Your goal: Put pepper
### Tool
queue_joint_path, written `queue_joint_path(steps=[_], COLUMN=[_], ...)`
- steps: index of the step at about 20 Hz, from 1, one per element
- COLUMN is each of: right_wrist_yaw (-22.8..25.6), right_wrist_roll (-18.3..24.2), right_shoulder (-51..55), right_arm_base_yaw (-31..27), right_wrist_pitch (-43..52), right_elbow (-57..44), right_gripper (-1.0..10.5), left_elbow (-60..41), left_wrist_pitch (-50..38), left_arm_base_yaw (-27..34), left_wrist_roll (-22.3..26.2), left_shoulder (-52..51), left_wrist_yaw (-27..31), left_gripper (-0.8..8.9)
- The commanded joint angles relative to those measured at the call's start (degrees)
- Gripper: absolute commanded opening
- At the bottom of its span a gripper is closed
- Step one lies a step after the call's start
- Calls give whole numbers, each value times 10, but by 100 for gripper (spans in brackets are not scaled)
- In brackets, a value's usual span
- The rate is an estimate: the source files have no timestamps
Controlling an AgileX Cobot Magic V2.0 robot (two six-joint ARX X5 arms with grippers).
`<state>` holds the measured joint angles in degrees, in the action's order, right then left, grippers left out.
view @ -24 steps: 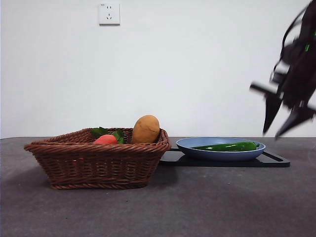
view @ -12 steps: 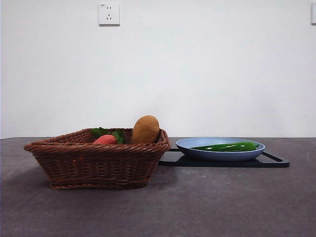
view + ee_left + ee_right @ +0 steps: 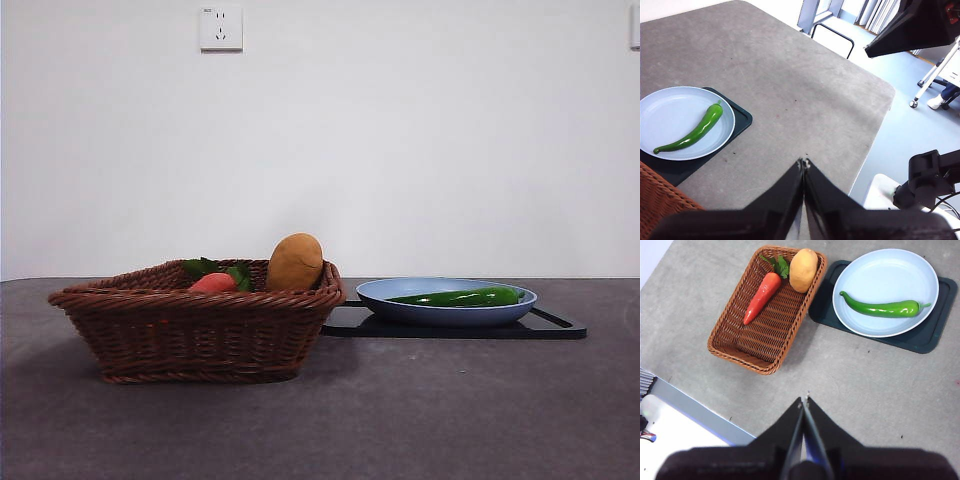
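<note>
The pepper (image 3: 881,308) lies in the blue plate (image 3: 920,270) on a dark tray (image 3: 935,338), just beside the wicker basket (image 3: 730,347) holding carrot (image 3: 761,296) and potato (image 3: 804,263). Left gripper (image 3: 804,163) and right gripper (image 3: 804,401) hang high above, jaws closed, empty.

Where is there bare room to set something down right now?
Free: inside the basket below the carrot, and the table in front of the tray. Crowded: the basket's far end, with the potato, and the plate holding the pepper.
</note>
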<state>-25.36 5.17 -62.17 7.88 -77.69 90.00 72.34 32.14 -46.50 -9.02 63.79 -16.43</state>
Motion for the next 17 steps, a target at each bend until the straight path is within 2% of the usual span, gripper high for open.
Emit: queue_joint_path(steps=[1, 8, 9, 10, 11, 14, 15, 17], right_wrist_yaw=[0, 0, 0, 0, 0, 0, 0, 0], right_wrist_roll=[-6, -6, -6, -6, -6, -6, -6, -6], right_shoulder=[-5, -5, -5, -5, -5, -5, -5, -5], right_arm_base_yaw=[0, 0, 0, 0, 0, 0, 0, 0], right_wrist_pitch=[-9, -9, -9, -9, -9, -9, -9, -9], right_elbow=[9, 9, 9, 9, 9, 9, 9, 9], right_gripper=[11, 11, 11, 11, 11, 11, 11, 11], left_elbow=[12, 12, 12, 12, 12, 11, 11, 7], left_wrist_pitch=[-5, -6, -10, -11, -22, -73, -91, -120], left_arm_base_yaw=[-3, -3, -2, 3, 19, 85, 110, 164], left_wrist_roll=[7, 7, 20, 35, 39, 102, 117, 136], left_shoulder=[4, 4, 4, 4, -1, -15, -24, -55], left_wrist_yaw=[-1, -1, 9, 33, 83, 210, 231, 239], left_gripper=[8, 8, 8, 8, 8, 8, 8, 8])
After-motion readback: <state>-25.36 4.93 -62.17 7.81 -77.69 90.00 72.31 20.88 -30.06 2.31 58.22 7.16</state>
